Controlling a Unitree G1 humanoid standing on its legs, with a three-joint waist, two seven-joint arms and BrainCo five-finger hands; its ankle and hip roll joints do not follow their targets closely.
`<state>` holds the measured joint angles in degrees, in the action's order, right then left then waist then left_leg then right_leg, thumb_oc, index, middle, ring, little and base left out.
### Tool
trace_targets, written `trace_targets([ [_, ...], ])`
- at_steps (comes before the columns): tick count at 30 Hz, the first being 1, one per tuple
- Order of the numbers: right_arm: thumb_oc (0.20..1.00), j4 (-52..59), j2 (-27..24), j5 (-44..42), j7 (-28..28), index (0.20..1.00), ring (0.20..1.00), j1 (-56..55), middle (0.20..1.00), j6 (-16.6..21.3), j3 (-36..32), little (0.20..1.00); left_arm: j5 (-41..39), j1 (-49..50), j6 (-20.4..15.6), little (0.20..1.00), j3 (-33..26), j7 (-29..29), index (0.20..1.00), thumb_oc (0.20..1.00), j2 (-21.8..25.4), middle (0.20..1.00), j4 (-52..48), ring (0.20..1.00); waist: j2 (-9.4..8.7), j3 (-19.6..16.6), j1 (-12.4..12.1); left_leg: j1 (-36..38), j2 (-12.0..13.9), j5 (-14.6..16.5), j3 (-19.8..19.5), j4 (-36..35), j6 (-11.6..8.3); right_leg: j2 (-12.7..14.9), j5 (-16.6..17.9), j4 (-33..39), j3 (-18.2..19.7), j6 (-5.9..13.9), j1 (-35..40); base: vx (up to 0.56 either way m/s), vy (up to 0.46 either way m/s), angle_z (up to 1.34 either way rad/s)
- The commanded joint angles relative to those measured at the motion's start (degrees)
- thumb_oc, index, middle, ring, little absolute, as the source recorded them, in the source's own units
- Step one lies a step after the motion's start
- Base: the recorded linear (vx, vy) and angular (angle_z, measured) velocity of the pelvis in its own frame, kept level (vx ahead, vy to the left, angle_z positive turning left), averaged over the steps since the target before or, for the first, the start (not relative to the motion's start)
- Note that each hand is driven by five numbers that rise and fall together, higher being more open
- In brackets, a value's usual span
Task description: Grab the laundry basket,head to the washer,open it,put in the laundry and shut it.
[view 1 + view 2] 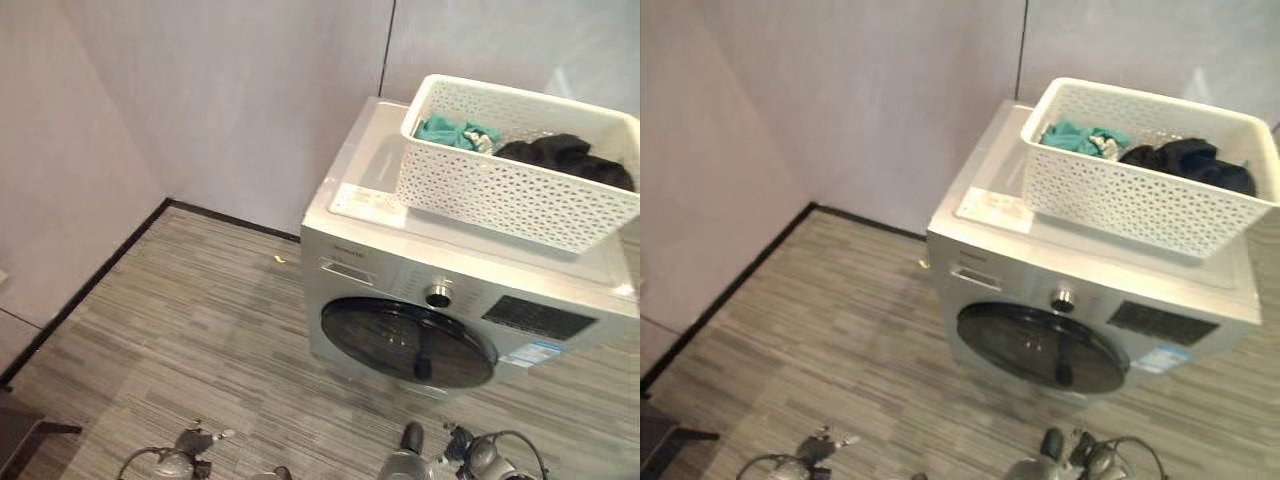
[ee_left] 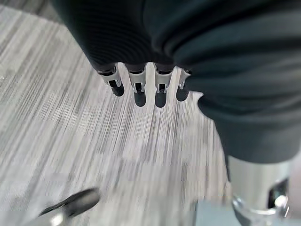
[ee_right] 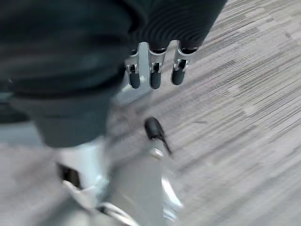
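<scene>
Laundry basket (image 1: 500, 180) sits atop the washer (image 1: 420, 300): light, stiff plastic, best gripped by its rim. Left hand (image 2: 141, 87) and right hand (image 3: 155, 70) hang with fingers relaxed, holding nothing.

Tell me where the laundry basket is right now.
The white laundry basket sits on top of the washer, toward its right side in the eye views, holding teal laundry and dark laundry; neither hand touches it.

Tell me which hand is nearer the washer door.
Right. The right hand hangs just below the washer door; the left hand hangs well off to the door's left.
</scene>
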<state>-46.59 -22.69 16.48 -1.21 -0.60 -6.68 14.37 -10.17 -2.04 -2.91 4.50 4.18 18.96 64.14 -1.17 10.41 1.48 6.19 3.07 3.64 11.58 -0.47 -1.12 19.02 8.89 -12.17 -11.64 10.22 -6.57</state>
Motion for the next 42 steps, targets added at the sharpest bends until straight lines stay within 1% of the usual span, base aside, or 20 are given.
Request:
trace_targets([
  [1, 1.000, 12.05, -6.41, 0.74, -4.52, 1.000, 1.000, 0.01, 1.000, 0.19, -7.00, 1.000, -0.70, 2.11, -0.83, 1.000, -1.13, 0.92, 1.000, 1.000, -2.08, 1.000, -1.21, 1.000, 0.74, -1.43, -0.97, -2.66, -1.53, 2.68, -3.72, -0.53, 1.69, -1.38, -5.27, 5.93, 2.36, -0.16, 1.99, -0.09, -0.055, -0.07],
  [3, 1.000, 18.41, -7.92, 3.67, -7.79, 1.000, 1.000, -2.03, 1.000, 0.95, -10.92, 1.000, -2.22, 3.90, -1.29, 1.000, -3.79, 1.26, 1.000, 1.000, -3.55, 1.000, -1.18, 1.000, -0.21, -2.38, -1.72, -2.94, -1.25, 2.17, -1.93, -1.06, 1.25, -1.02, -4.15, 9.13, 2.05, 0.58, 2.86, -0.04, -0.126, -0.53],
  [6, 1.000, 18.75, -9.00, 4.54, -8.80, 1.000, 1.000, -2.17, 1.000, 1.34, -11.84, 1.000, -2.78, 4.71, -1.47, 1.000, -4.59, 1.46, 1.000, 1.000, -4.08, 1.000, -0.88, 1.000, -0.38, -2.95, -2.26, -2.96, -0.32, 1.75, -1.15, -1.36, 0.53, -1.65, -4.03, 11.49, 1.73, 0.38, 3.94, 0.02, -0.167, -0.65],
  [7, 1.000, 21.12, -9.93, 5.16, -8.95, 1.000, 1.000, -2.43, 1.000, 1.53, -13.09, 1.000, -3.44, 5.36, -1.33, 1.000, -5.07, 1.24, 1.000, 1.000, -4.64, 1.000, 0.41, 1.000, -0.58, -3.47, -2.66, -2.87, 1.06, 0.94, -0.66, -1.95, -0.71, -2.05, -4.20, 13.90, -0.06, 0.33, 5.80, 0.05, -0.206, -0.06],
  [9, 1.000, 21.60, -10.20, 4.95, -8.89, 1.000, 1.000, -2.61, 1.000, 1.57, -13.77, 1.000, -3.08, 5.44, -1.31, 1.000, -4.54, 0.87, 1.000, 1.000, -5.03, 1.000, 1.21, 1.000, -0.33, -3.57, -2.52, -2.72, 1.76, 0.41, -1.02, -2.44, -1.35, -2.49, -4.19, 15.18, -1.28, 0.20, 6.90, 0.02, -0.165, 0.09],
  [10, 1.000, 22.04, -10.20, 2.48, -9.57, 1.000, 1.000, -2.42, 1.000, 2.15, -14.77, 1.000, -2.90, 5.72, -1.34, 1.000, -3.84, 0.83, 1.000, 1.000, -5.59, 1.000, 1.17, 1.000, 0.34, -3.63, -2.60, -2.97, 2.88, -0.97, -1.64, -3.74, -2.43, -3.36, -4.72, 16.98, -3.14, -0.06, 7.96, -0.02, -0.150, 0.19],
  [12, 1.000, 21.52, -10.20, 1.65, -9.73, 1.000, 1.000, -1.93, 1.000, 2.38, -14.55, 1.000, -3.18, 5.71, -1.39, 1.000, -3.65, 0.83, 1.000, 1.000, -5.70, 1.000, 1.03, 1.000, 0.58, -3.52, -2.71, -3.28, 3.24, -1.43, -1.87, -3.97, -2.79, -3.61, -5.00, 17.17, -3.54, -0.17, 7.86, -0.03, -0.119, 0.23],
  [13, 1.000, 20.70, -10.27, 1.02, -9.53, 1.000, 1.000, -0.80, 1.000, 2.60, -13.78, 1.000, -3.46, 5.77, -1.45, 1.000, -3.57, 0.88, 1.000, 1.000, -5.95, 1.000, 1.01, 1.000, 1.11, -3.27, -3.11, -3.85, 3.93, -2.22, -2.26, -4.44, -3.46, -4.01, -5.74, 17.17, -4.26, -0.35, 7.66, -0.03, -0.075, 0.17],
  [19, 1.000, 17.83, -11.09, -1.12, -10.72, 1.000, 1.000, 3.92, 1.000, 3.81, -10.62, 1.000, -4.37, 5.33, -2.40, 1.000, -2.13, 2.16, 1.000, 1.000, -6.27, 1.000, -1.20, 1.000, 2.80, -1.29, -3.99, -5.84, 5.08, -3.59, -3.18, -4.53, -4.76, -4.21, -6.36, 17.17, -6.21, -0.57, 7.18, -0.05, -0.051, 0.22],
  [23, 1.000, 16.14, -11.25, -2.20, -12.13, 1.000, 1.000, 8.42, 1.000, 4.46, -8.46, 1.000, -5.48, 4.43, -2.98, 1.000, -1.69, 3.42, 1.000, 1.000, -6.48, 1.000, -1.82, 1.000, 3.73, 0.85, -4.25, -7.40, 4.96, -4.37, -3.64, -4.53, -4.92, -4.18, -5.79, 17.17, -5.97, -0.62, 5.65, -0.08, -0.011, 0.06],
  [25, 1.000, 14.53, -12.35, -2.29, -13.85, 1.000, 1.000, 13.52, 1.000, 4.94, -6.48, 1.000, -6.55, 3.55, -3.88, 1.000, -0.76, 4.78, 1.000, 1.000, -6.62, 1.000, -4.11, 1.000, 5.19, 3.16, -4.50, -9.81, 4.84, -5.14, -3.77, -4.53, -4.91, -3.99, -5.08, 17.17, -5.18, -0.64, 2.57, -0.20, 0.030, -0.01],
  [27, 1.000, 13.30, -13.41, -2.34, -15.15, 1.000, 1.000, 17.30, 1.000, 5.22, -5.06, 1.000, -8.07, 3.05, -4.73, 1.000, -0.48, 5.73, 1.000, 1.000, -6.49, 1.000, -5.34, 1.000, 6.03, 4.67, -4.70, -11.54, 4.82, -5.90, -3.73, -4.53, -4.96, -3.87, -4.49, 17.17, -4.59, -0.65, 0.32, -0.16, 0.031, -0.06],
  [32, 1.000, 10.96, -15.26, -1.78, -16.80, 1.000, 1.000, 22.97, 1.000, 5.47, -2.70, 1.000, -9.33, 1.93, -5.84, 1.000, 0.04, 6.95, 1.000, 1.000, -6.38, 1.000, -6.46, 1.000, 6.96, 6.02, -4.86, -14.53, 4.64, -6.99, -3.61, -4.53, -5.16, -3.58, -3.59, 17.17, -3.85, -0.60, -2.78, -0.07, 0.013, 0.01],
  [33, 1.000, 5.82, -15.50, -2.74, -18.11, 1.000, 1.000, 28.65, 1.000, 5.64, -0.06, 1.000, -10.38, 0.24, -6.57, 1.000, 1.28, 7.80, 1.000, 1.000, -6.45, 1.000, -6.23, 1.000, 7.59, 6.78, -4.96, -16.98, 4.42, -7.86, -3.58, -4.53, -5.42, -3.40, -3.16, 17.17, -3.40, -0.57, -5.09, -0.08, 0.011, -0.06],
  [35, 1.000, 3.80, -13.85, -3.69, -18.11, 1.000, 1.000, 31.49, 1.000, 5.63, 2.33, 1.000, -11.44, -0.96, -6.84, 1.000, 2.20, 8.08, 1.000, 1.000, -6.75, 1.000, -6.53, 1.000, 7.74, 6.88, -5.03, -18.32, 4.44, -8.17, -3.51, -4.53, -5.55, -3.44, -2.98, 17.17, -3.14, -0.55, -6.43, -0.06, 0.004, -0.09],
  [36, 1.000, 3.55, -10.88, -5.39, -17.07, 1.000, 1.000, 32.14, 1.000, 5.91, 4.52, 1.000, -12.60, -1.91, -7.01, 1.000, 3.39, 8.09, 1.000, 1.000, -7.36, 1.000, -6.38, 1.000, 7.79, 7.11, -5.05, -18.84, 4.46, -8.27, -3.47, -4.53, -5.58, -3.44, -2.88, 17.17, -2.84, -0.62, -7.03, -0.02, 0.002, -0.04],
  [39, 1.000, 4.07, -8.82, -5.84, -16.23, 1.000, 1.000, 31.94, 1.000, 6.15, 6.13, 1.000, -12.55, -2.49, -6.86, 1.000, 3.96, 7.95, 1.000, 1.000, -7.76, 1.000, -6.38, 1.000, 7.72, 6.94, -5.02, -19.25, 4.38, -8.43, -3.44, -4.53, -5.56, -3.39, -2.69, 17.17, -2.84, -0.68, -7.50, 0.00, 0.000, 0.00],
  [40, 1.000, 3.37, -4.11, -8.30, -14.54, 1.000, 1.000, 30.75, 1.000, 6.93, 8.43, 1.000, -11.71, -2.73, -6.53, 1.000, 5.96, 7.41, 1.000, 1.000, -8.39, 1.000, -6.84, 1.000, 7.78, 6.78, -5.05, -19.19, 4.30, -8.37, -3.44, -4.53, -5.48, -3.39, -2.72, 17.17, -2.85, -0.78, -7.48, 0.00, 0.000, 0.00],
  [41, 1.000, 3.37, -4.11, -8.30, -14.54, 1.000, 1.000, 30.75, 1.000, 6.93, 8.43, 1.000, -11.71, -2.73, -6.53, 1.000, 5.96, 7.41, 1.000, 1.000, -8.39, 1.000, -6.84, 1.000, 7.77, 6.73, -5.05, -19.25, 4.29, -8.38, -3.44, -4.53, -5.47, -3.38, -2.71, 17.17, -2.85, -0.78, -7.53, 0.02, 0.014, -0.05],
  [42, 1.000, 0.81, 2.97, -14.04, -12.51, 1.000, 1.000, 29.08, 1.000, 7.64, 10.27, 1.000, -10.37, -3.04, -5.68, 1.000, 8.56, 6.64, 1.000, 1.000, -9.15, 1.000, -6.32, 1.000, 7.90, 6.42, -5.04, -18.73, 4.24, -8.19, -3.24, -4.53, -5.39, -3.28, -2.74, 17.17, -2.84, -0.88, -7.14, 0.03, 0.029, -0.07],
])
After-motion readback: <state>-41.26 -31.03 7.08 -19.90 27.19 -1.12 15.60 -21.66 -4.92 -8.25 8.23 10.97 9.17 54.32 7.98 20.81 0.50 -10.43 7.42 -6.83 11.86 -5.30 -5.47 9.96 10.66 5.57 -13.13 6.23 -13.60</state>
